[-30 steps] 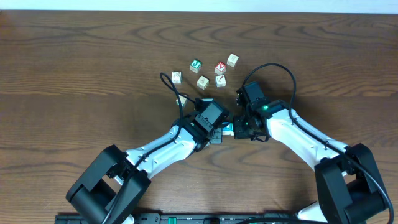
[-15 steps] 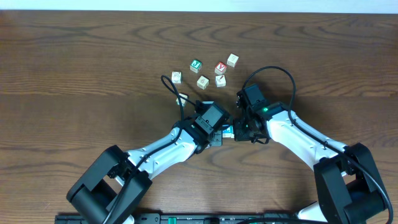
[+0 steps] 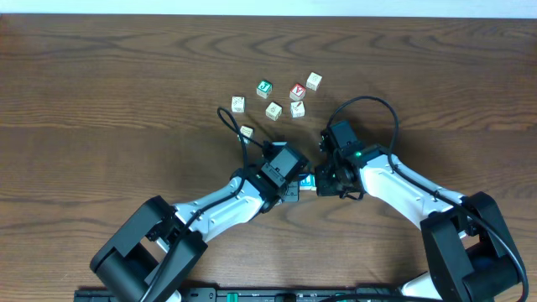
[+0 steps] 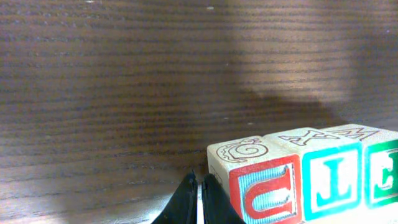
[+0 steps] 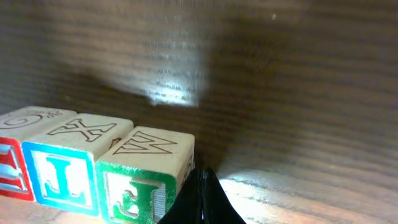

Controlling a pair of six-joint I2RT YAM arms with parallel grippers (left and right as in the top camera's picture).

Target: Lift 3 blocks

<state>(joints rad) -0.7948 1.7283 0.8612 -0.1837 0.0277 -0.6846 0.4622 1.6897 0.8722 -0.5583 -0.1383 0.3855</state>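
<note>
Three blocks stand side by side in a row, squeezed end to end between my two grippers. In the left wrist view the red-faced block (image 4: 264, 194) comes first, then the blue-faced block (image 4: 333, 180), then the green-faced block (image 4: 385, 171). My left gripper (image 4: 199, 182) is shut, its tips against the red block's outer side. My right gripper (image 5: 202, 175) is shut and presses the outer side of the green-faced block (image 5: 140, 186). From overhead only a teal sliver of the row (image 3: 308, 179) shows between the two wrists. I cannot tell whether the row touches the table.
Several loose cubes lie at the back: a green-lettered cube (image 3: 264, 87), a red V cube (image 3: 297, 91) and pale cubes (image 3: 314, 80), (image 3: 273, 110), (image 3: 238, 103). Another pale cube (image 3: 247, 132) sits by the left arm's cable (image 3: 228, 117).
Both wrists, with the row of blocks pinched between them, have shifted slightly toward the near edge in the overhead view. The jaws stay shut.
</note>
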